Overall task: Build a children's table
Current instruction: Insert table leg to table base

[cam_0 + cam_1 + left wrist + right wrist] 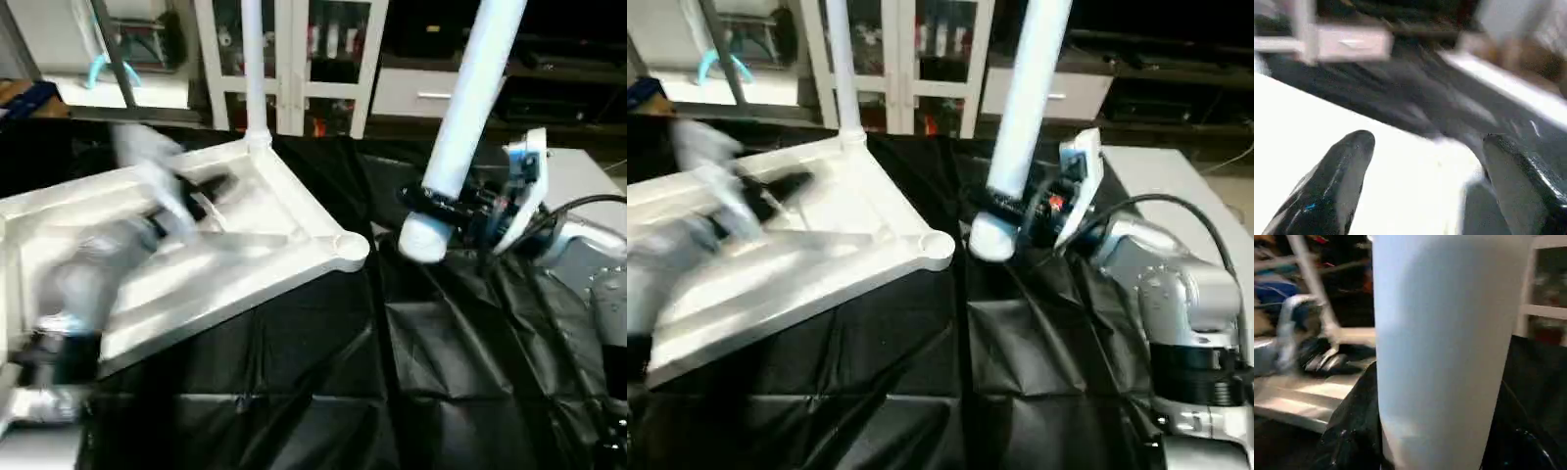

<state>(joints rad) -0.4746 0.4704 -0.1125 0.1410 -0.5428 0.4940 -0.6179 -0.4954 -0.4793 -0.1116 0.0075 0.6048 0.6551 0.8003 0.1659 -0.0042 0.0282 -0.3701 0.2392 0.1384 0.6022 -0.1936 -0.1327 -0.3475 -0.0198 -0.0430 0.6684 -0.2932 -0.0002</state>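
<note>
Lighting: even indoor light from above; scene moderately bright. The white plastic square table top with ribbed underside (pixel 211 245) reads bright, near washed out on its raised rims. The crinkled black plastic sheet (pixel 323 392) covering the tabletop shows soft sheen along its creases.

Blur: the left tool (pixel 774 191) and its silver forearm are heavily motion-smeared over the table top. In the left wrist view the background is streaked, its black fingers (pixel 1337 181) fairly sharp. The long tapered white tube leg (pixel 1444 342) is close and soft-edged in the right wrist view, shaded bluish on one side.

Upturned top (pixel 245 245), seemingly one leg (pixel 253 69) socketed
</note>
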